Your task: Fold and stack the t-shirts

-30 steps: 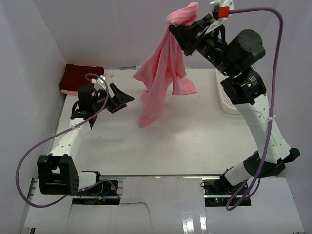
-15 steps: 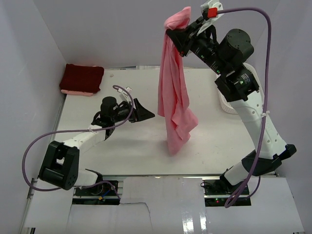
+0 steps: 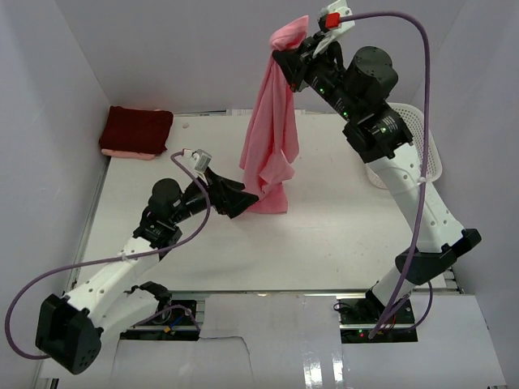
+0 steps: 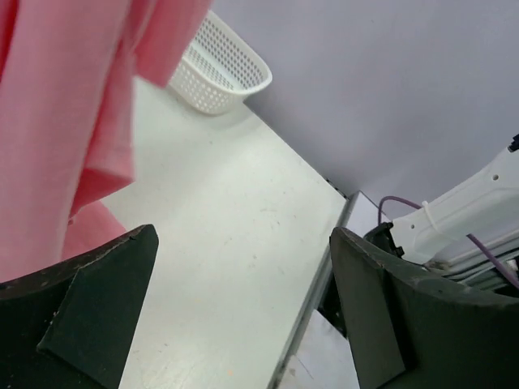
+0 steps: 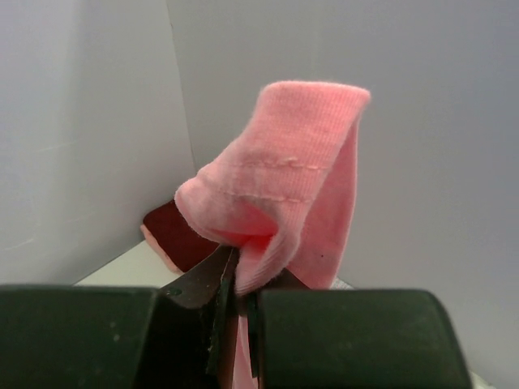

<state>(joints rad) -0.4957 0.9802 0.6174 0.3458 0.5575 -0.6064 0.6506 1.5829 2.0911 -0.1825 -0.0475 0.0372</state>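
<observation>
Right gripper (image 3: 285, 60) pinches the salmon-pink cloth t-shirt (image 3: 272, 134) by 1 thin fold, so it could slip. Left gripper (image 3: 243, 197) is spread, seemingly just beside the shirt's hem.

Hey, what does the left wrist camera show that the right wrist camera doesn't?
Only the left wrist view: the white mesh basket on the table, and the left claw, open and empty. Only the right wrist view: the folded maroon shirt in the corner, and the right claw shut on a bunched fold of the pink shirt. Both: that pink shirt, which in the left wrist view hangs at the left, above one finger.
</observation>
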